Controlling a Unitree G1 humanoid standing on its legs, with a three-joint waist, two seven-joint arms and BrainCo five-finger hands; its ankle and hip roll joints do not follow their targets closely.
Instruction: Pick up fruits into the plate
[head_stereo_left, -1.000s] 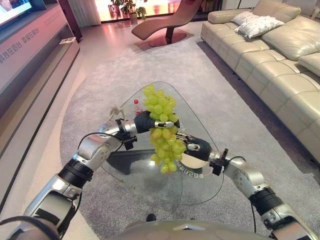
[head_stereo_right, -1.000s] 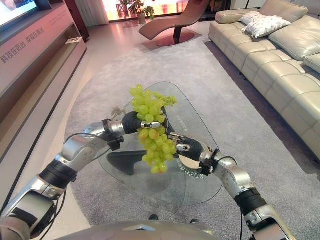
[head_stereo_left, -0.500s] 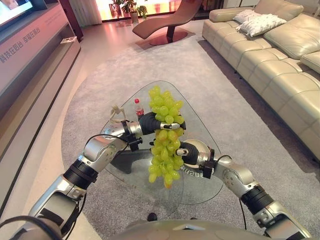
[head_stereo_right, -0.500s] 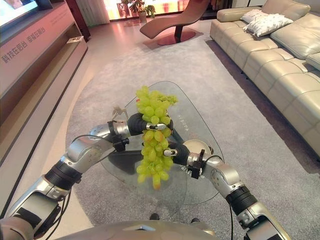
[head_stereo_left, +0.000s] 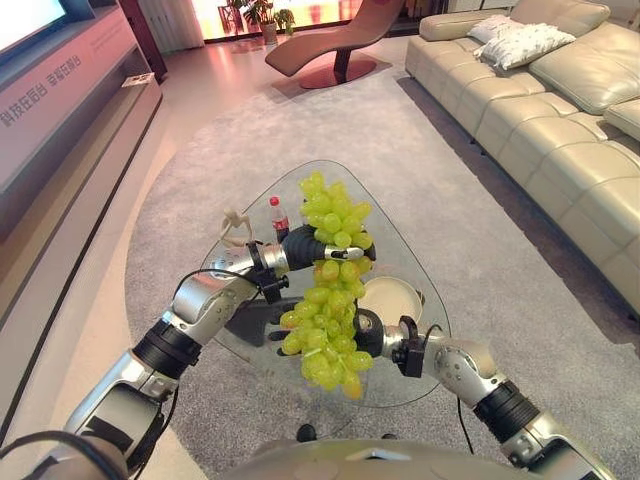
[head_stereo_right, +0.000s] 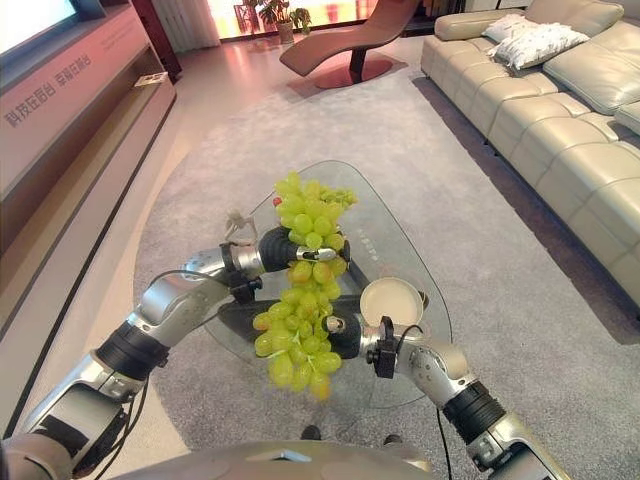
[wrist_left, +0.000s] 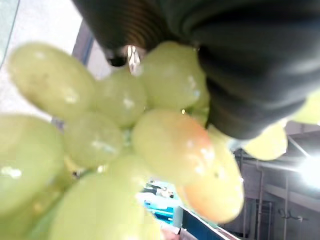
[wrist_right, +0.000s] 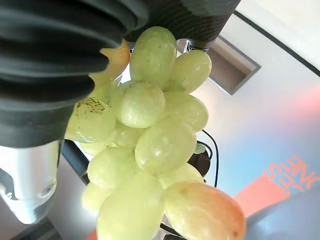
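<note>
A large bunch of green grapes (head_stereo_left: 330, 285) hangs in the middle of the frame, held up above a clear glass table (head_stereo_left: 420, 255) with rounded corners. The left hand (head_stereo_left: 318, 245), under its dark ribbed cover, comes in from the lower left and has its fingers curled round the bunch about a third of the way down, so that a cluster of grapes stands above the hand and the longer part hangs below it. The right hand (head_stereo_left: 365, 335) reaches in from the lower right and sits just below the left one, pressed against the lower half of the bunch. In its own wrist view the grapes (wrist_right: 150, 145) lie right against its dark cover, but its fingers are still open, not yet closed on them.

On the table, right of the grapes and a little behind the right hand, sits a round cream plate (head_stereo_left: 392, 298), with nothing on it. At the far left edge of the table stands a small bottle with a red cap and red label (head_stereo_left: 277, 214), and beside it a small pale figurine (head_stereo_left: 236, 226).

The table stands on a grey rug (head_stereo_left: 200, 150). A cream leather sofa (head_stereo_left: 540, 120) with a white cushion (head_stereo_left: 527, 44) runs along the upper right, and a brown lounge chair (head_stereo_left: 335, 35) stands at the top centre.
</note>
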